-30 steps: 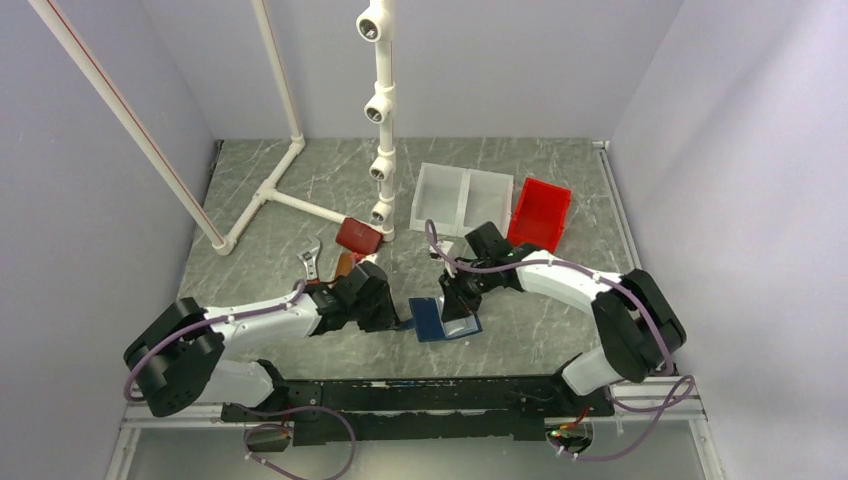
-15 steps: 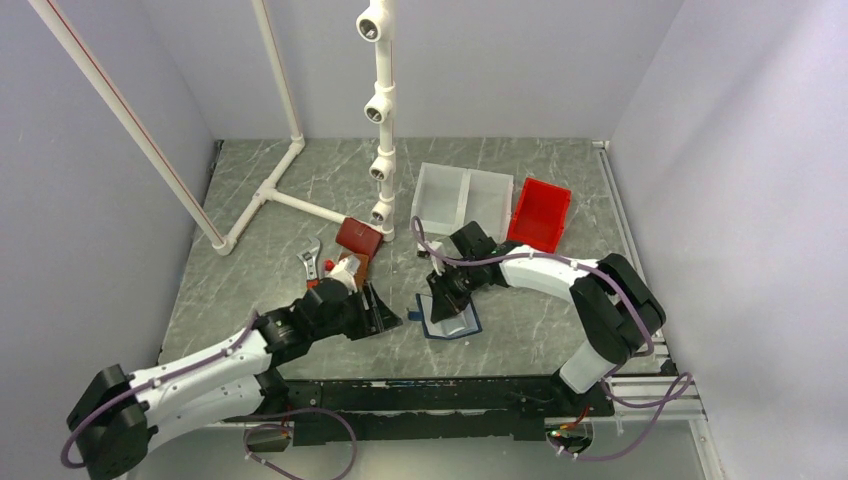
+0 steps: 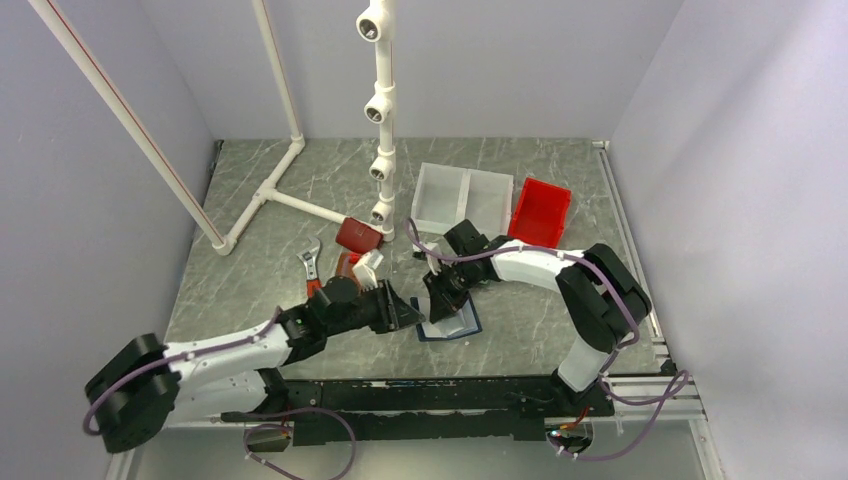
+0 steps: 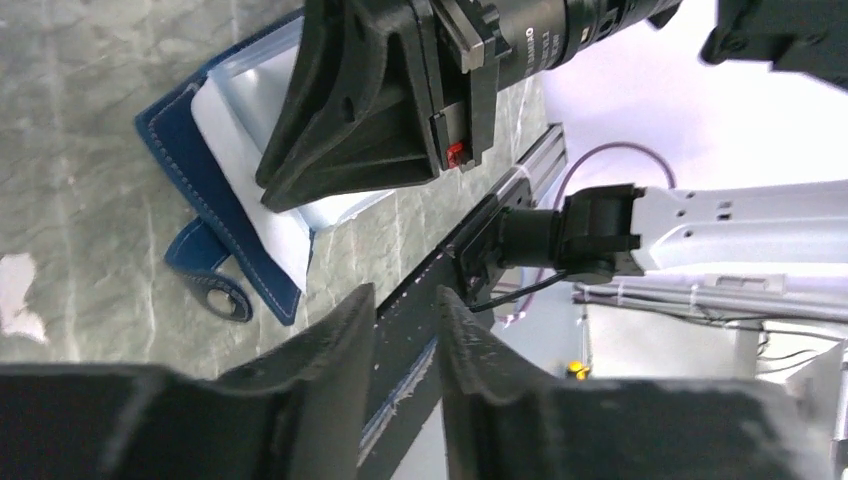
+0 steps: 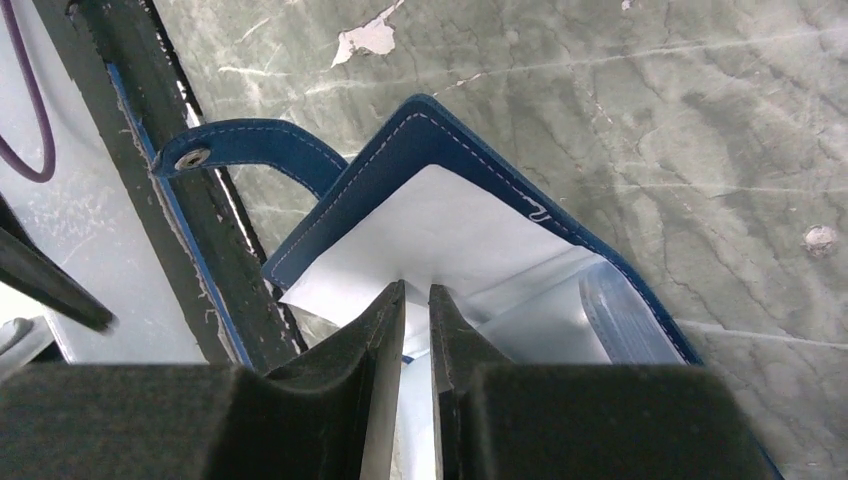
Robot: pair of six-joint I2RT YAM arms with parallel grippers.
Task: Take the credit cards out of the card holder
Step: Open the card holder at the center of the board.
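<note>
The card holder (image 3: 450, 326) lies open on the table, navy outside and pale inside, and shows in the left wrist view (image 4: 170, 125) and the right wrist view (image 5: 420, 125). Its snap strap (image 5: 245, 148) sticks out toward the black rail. My right gripper (image 3: 440, 300) stands on it, jaws nearly shut and pinching the pale inner leaf (image 5: 415, 292). No card shows inside it. My left gripper (image 3: 408, 313) hovers just left of the holder, open (image 4: 403, 300) with nothing between its fingers. A flat brown case and a small red thing lie behind it.
A dark red wallet (image 3: 357, 235) and a red-handled wrench (image 3: 312, 264) lie beside the brown case. A white pipe frame (image 3: 285, 196) and post (image 3: 381, 120) stand behind. Clear bins (image 3: 462, 198) and a red bin (image 3: 541, 214) sit at the back right. A black rail (image 3: 430, 395) runs along the front.
My left arm swung away toward the brown case, then came back toward the holder; its jaws widened, then narrowed somewhat. The right gripper stayed on the holder, which now lies flatter.
</note>
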